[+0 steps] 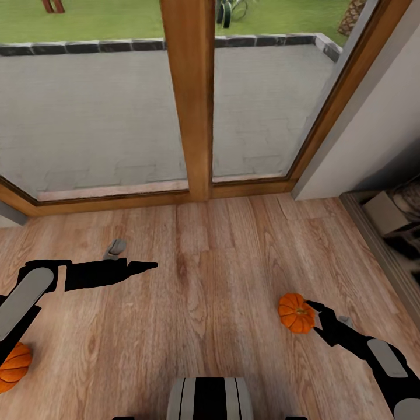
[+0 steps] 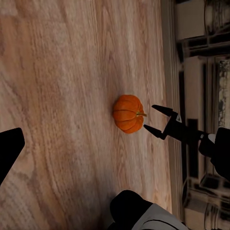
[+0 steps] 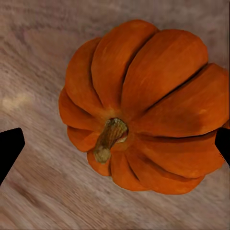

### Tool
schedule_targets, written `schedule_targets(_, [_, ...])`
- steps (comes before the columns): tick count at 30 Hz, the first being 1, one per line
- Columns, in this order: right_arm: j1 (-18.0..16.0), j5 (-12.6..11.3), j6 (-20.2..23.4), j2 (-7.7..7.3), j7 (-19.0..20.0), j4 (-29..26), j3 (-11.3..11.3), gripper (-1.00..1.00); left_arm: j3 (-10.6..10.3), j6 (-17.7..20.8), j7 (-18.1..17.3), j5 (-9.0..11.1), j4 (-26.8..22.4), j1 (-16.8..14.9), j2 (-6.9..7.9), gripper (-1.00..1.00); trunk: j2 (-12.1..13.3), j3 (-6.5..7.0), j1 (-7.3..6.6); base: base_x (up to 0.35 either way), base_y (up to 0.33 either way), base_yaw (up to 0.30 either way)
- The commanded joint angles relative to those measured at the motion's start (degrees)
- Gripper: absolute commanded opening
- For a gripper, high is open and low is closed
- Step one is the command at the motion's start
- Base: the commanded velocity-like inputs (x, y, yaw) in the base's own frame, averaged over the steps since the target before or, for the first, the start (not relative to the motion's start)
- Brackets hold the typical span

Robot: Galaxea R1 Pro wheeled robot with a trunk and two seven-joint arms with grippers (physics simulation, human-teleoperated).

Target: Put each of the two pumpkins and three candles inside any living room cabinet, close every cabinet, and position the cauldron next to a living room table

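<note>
One orange pumpkin [image 1: 296, 313] lies on the wooden floor at the lower right, stem [image 3: 110, 139] turned toward my right gripper [image 1: 315, 315]. That gripper is open, its fingertips just short of the pumpkin on the stem side; the left wrist view shows the same pumpkin [image 2: 128, 113] and the spread right gripper [image 2: 149, 118]. In the right wrist view the pumpkin [image 3: 148, 96] looms close between the two dark fingers [image 3: 9, 148]. A second pumpkin [image 1: 13, 366] sits at the lower left, partly hidden behind my left arm. My left gripper [image 1: 153, 266] hovers open over bare floor.
A glass door with a wooden frame [image 1: 189, 99] stands ahead, a paved patio beyond. A white wall [image 1: 373, 128] and low shelving with boxes [image 1: 396, 216] close the right side. My base [image 1: 210, 399] shows at the bottom edge.
</note>
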Motion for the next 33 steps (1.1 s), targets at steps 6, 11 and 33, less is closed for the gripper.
schedule_targets(6, [0.0,0.3,0.4,-0.16,0.2,0.0,-0.5,1.0,0.0,0.1,-0.6,-0.6,0.0,0.0,0.04,1.0,0.0,-0.03,-0.01,0.007,0.0,0.0])
schedule_targets(11, [-0.1,0.3,0.4,-0.21,0.2,0.0,-0.5,1.0,0.0,0.1,-0.6,-0.6,0.0,0.0,0.04,1.0,0.0,-0.03,-0.01,0.071,0.0,0.0])
schedule_targets(33, [-0.1,0.4,0.4,-0.24,0.3,0.0,-0.6,1.0,0.0,0.1,-0.6,-0.6,0.0,0.0,0.01,1.0,-0.1,-1.36,0.15,0.005,0.0,0.0])
